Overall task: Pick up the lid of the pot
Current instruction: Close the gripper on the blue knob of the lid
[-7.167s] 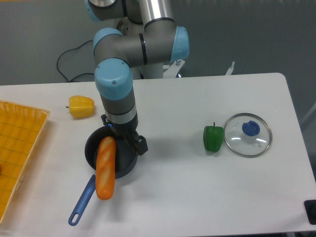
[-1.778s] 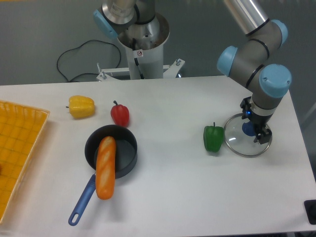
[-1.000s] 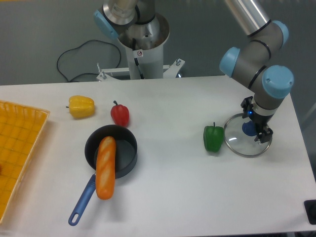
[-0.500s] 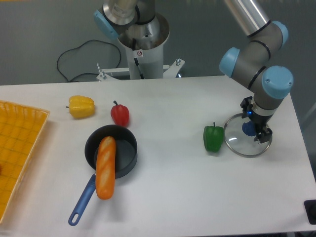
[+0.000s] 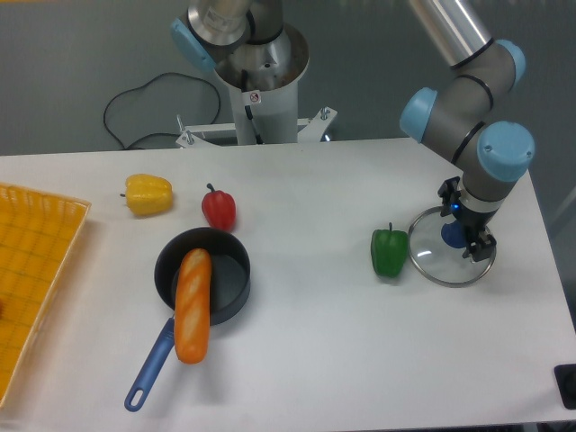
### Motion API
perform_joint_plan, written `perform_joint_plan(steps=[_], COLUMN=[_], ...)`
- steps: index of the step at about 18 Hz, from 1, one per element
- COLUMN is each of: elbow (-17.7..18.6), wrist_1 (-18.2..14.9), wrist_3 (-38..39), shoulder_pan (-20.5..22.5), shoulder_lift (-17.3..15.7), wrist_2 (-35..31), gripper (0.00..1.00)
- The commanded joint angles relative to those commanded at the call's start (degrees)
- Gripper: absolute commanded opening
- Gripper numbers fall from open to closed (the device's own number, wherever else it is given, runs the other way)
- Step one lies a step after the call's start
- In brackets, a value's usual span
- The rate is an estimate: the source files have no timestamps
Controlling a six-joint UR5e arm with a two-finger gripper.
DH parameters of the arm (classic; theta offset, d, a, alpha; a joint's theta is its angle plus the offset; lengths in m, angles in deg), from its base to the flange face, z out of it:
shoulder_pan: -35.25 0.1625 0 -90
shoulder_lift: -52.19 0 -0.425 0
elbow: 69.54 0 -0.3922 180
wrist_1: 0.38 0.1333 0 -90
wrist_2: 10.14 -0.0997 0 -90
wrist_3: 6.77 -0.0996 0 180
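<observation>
Blue, the knob (image 5: 455,238) seems the natural handle on the glass pot lid (image 5: 443,268), which lies on the bench (image 5: 306,351) just beside the green pepper (image 5: 390,252). That is likely why the claw (image 5: 467,225) points down there: smooth glass offers little else to pinch. Its fingers stand apart, not gripping the knob, and the arm (image 5: 506,153) is cut off by the top edge.

Robotics lab: arm (image 5: 504,148), white table (image 5: 315,360)
</observation>
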Motion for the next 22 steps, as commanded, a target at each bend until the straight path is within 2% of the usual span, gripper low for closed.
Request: perform_joint_plan(steps=[5, 12, 22], elbow=[-0.2, 0.1, 0.2], wrist_1=[-0.1, -0.2, -0.2], wrist_3=[0.1, 3.4, 3.1], shoulder_pan=[-0.2, -0.5, -0.4], shoulder_lift=[0.0, 0.0, 0.0], wrist_2=[-1.8, -1.7, -1.4], gripper=[0.81, 0.81, 0.81])
